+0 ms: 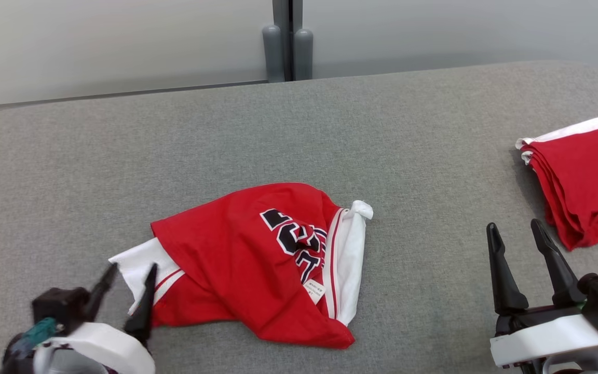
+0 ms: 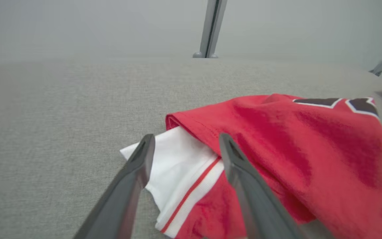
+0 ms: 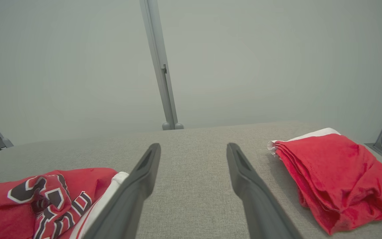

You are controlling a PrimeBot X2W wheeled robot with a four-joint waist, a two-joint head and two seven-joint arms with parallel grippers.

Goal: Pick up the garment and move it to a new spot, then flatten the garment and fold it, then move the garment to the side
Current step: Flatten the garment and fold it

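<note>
Looking down, we see our left gripper [image 1: 130,270] spread wide astride a white corner of the crumpled red garment [image 1: 247,254] (the right gripper [image 1: 514,227] gapes too).

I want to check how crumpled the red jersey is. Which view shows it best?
The head view: the whole jersey lies bunched on the grey surface. The left wrist view shows its white-trimmed near end; the right wrist view, a lettered corner.

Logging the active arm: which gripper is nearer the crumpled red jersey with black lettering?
Left. The left gripper stands open at the white-trimmed corner of the red jersey; the right gripper stands apart on its right.
</note>
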